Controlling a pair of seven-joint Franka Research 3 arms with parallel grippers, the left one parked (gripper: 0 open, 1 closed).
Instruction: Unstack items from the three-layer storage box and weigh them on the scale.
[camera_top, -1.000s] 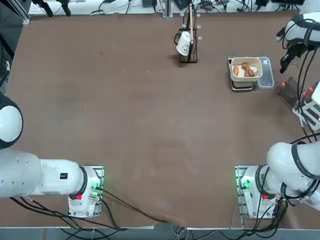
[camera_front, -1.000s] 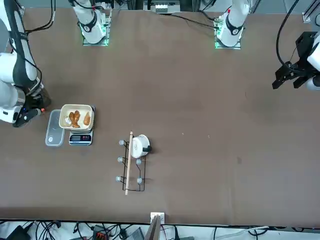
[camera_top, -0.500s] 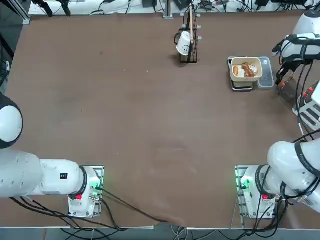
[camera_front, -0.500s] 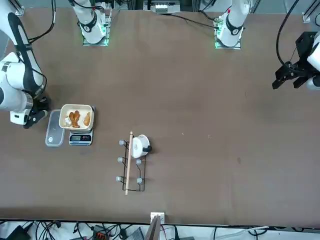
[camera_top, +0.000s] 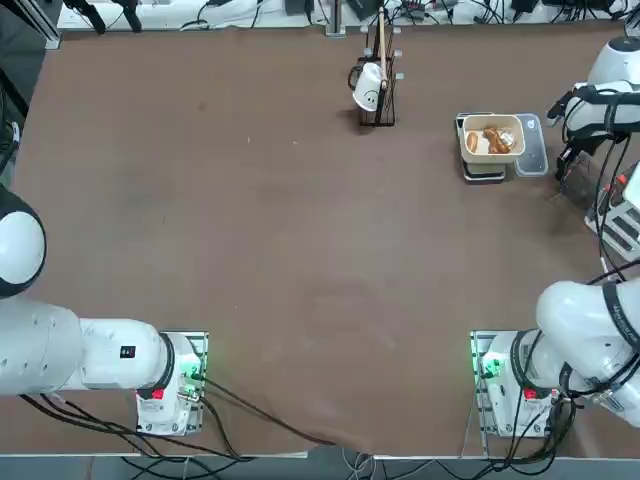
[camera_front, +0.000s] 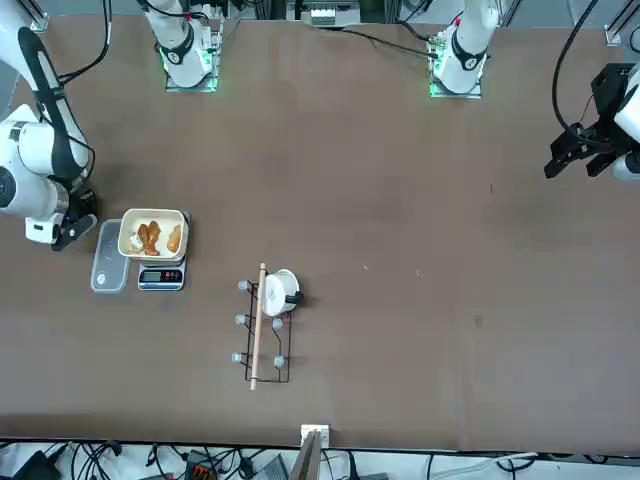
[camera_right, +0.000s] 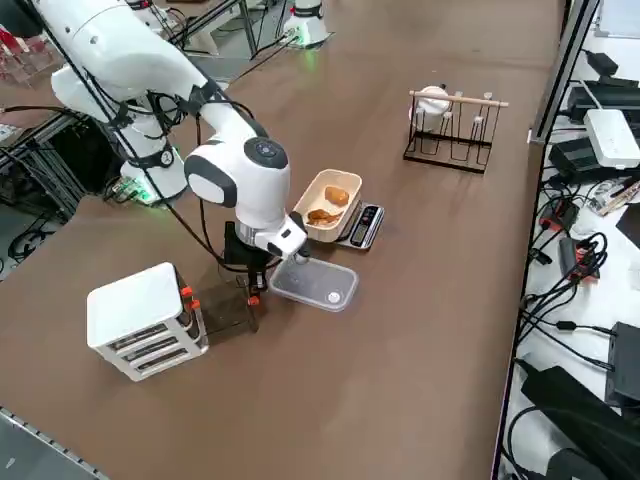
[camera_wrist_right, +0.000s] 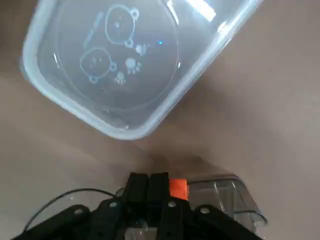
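Several brown bread-like items (camera_top: 493, 136) (camera_right: 328, 206) lie in the cream bowl (camera_front: 152, 235) that stands on the small scale (camera_top: 484, 172) (camera_right: 364, 225). The white three-layer storage box (camera_right: 145, 318) (camera_top: 622, 228) stands near the table's right edge. One clear drawer (camera_right: 225, 308) (camera_wrist_right: 225, 200) with an orange tab (camera_wrist_right: 178, 188) sits out in front of it. My right gripper (camera_right: 250, 290) (camera_wrist_right: 149, 182) (camera_top: 566, 165) (camera_front: 66, 236) is shut, low over that drawer, its tips right beside the orange tab. I see nothing between its fingers.
A translucent lid (camera_right: 312, 283) (camera_wrist_right: 130, 65) with bear prints lies flat between the scale and the drawer, close to the gripper. A dark wire rack with a white cup (camera_top: 375, 90) (camera_right: 447, 125) stands farther back. Cables run along the table edge.
The right arm has come down and toward the robot's side, from beside the bowl to the clear drawer. Its fingers stayed shut. Bowl, scale and lid have not moved.
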